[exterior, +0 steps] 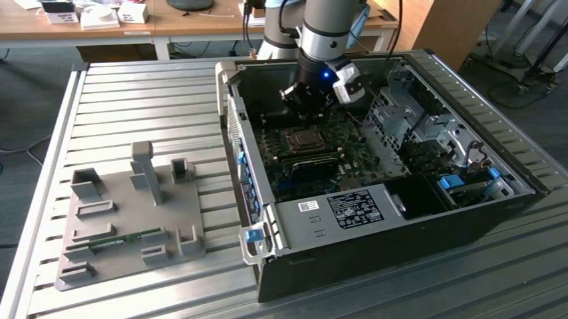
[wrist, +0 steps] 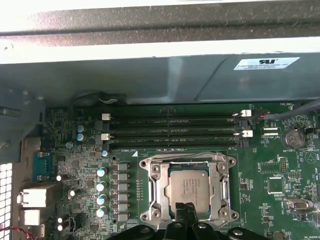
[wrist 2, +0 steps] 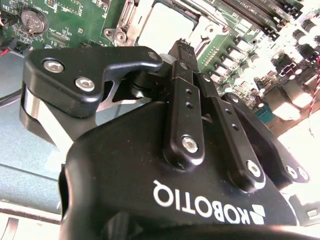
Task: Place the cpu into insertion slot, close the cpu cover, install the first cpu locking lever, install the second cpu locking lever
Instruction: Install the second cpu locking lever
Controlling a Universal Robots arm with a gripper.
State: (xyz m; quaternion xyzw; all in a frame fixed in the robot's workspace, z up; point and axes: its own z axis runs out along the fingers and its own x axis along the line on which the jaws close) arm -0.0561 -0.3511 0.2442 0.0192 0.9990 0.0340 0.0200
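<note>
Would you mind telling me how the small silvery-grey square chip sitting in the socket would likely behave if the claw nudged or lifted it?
The small silvery-grey square chip looks thin, flat and rigid, so it probably wouldn't flex or roll. Its smooth metal top may be slippery under the claw. Lying low inside the square metal frame, it offers little edge to grip.

Print on arm and case
White lettering crosses the gripper (wrist 2: 181,50); the wall label (wrist: 260,63) and cage label (exterior: 355,207) carry print too small to read.

Matte black hand (wrist 2: 182,50), silver screws, white lettering, grey arm (exterior: 330,23).
</note>
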